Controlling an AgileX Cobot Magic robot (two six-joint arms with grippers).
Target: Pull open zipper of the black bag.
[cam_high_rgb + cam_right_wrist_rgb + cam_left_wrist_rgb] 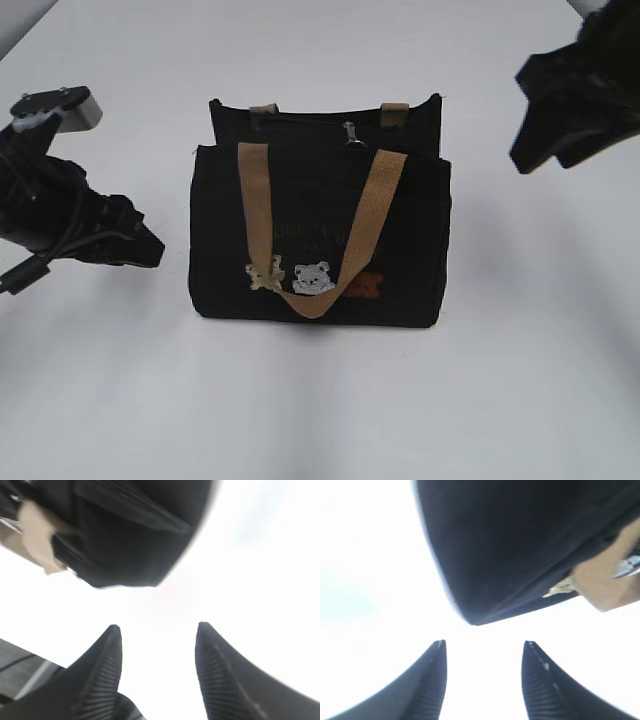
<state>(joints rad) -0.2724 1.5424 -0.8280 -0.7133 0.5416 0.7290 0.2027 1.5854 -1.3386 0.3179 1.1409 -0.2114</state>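
Note:
The black bag [320, 230] stands upright in the middle of the white table, tan handle and bear patches facing me. Its zipper runs along the top edge, with the small silver pull [350, 132] hanging right of centre. My left gripper [152, 250] hovers low, to the left of the bag and apart from it. In the left wrist view it [484, 642] is open and empty, just short of the bag's corner [520, 545]. My right gripper [516, 120] hangs raised at the upper right, away from the bag. In the right wrist view it [157, 626] is open and empty, with the bag [130, 530] beyond its tips.
The white tabletop [320, 400] stretches all round the bag. A tan strap [605, 585] shows at the right of the left wrist view, and another strap end [37, 535] at the left of the right wrist view.

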